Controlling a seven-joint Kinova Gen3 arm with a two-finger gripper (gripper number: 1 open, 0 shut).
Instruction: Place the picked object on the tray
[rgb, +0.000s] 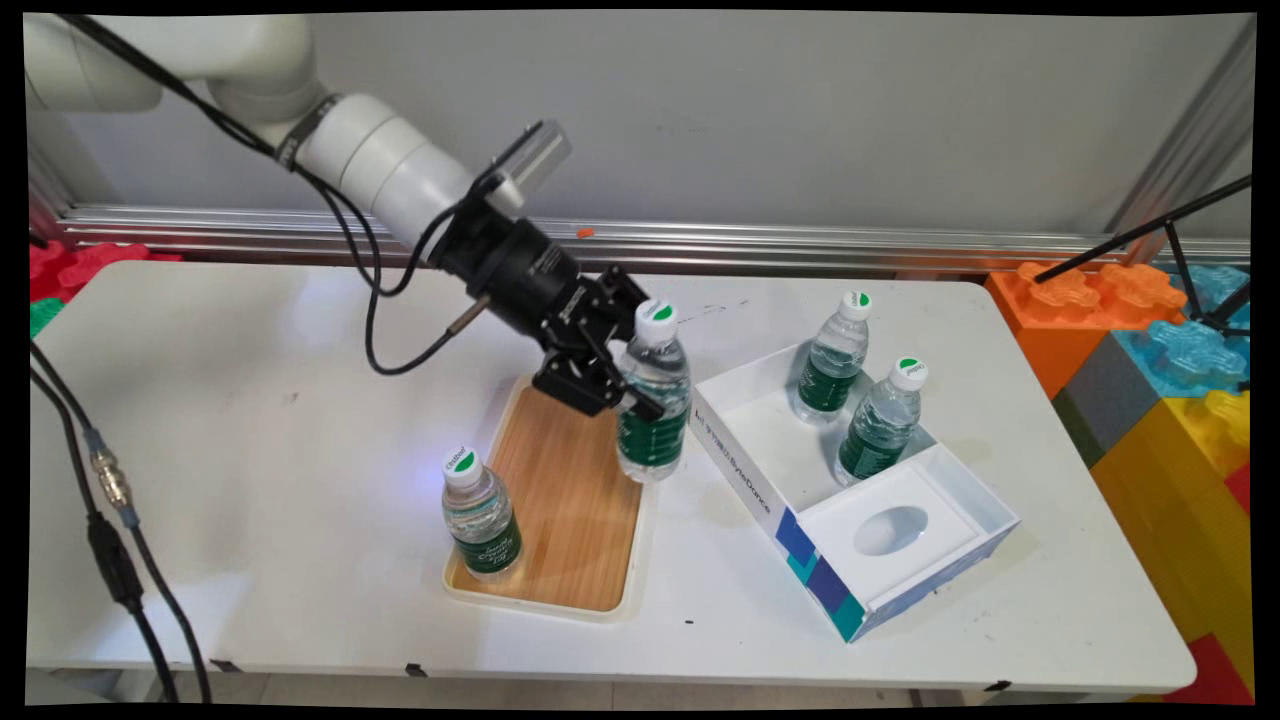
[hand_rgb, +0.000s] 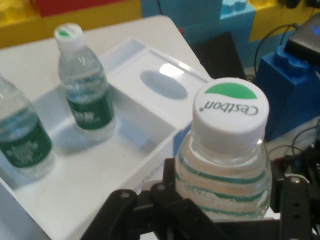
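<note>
Your black two-finger end effector (rgb: 630, 385) is squeezed around a small clear plastic water bottle with a green label and a white cap (rgb: 653, 400). It grips the bottle just under the shoulder, and the hand view shows the cap (hand_rgb: 231, 112) poking up between the two black fingers (hand_rgb: 167, 187).

The held bottle looks lifted up — its bottom hangs over the right edge of the flat wooden tray with the cream rim (rgb: 565, 500), just left of the open white cardboard box with blue and teal squares on its side (rgb: 760, 480).

A second bottle of the same kind (rgb: 481, 515) stands on the near left corner of the tray. Two more bottles (rgb: 832, 368) (rgb: 882, 420) stand upright inside the box, toward its far side. The near part of the box has a white insert with an oval hole (rgb: 890, 530).

You should keep the squeeze firm and the bottle straight up — it is smooth and round, so it could slip or tip. Mind the box's left wall, which is very close to the bottle. The white table (rgb: 250, 450) is bare on the left.
</note>
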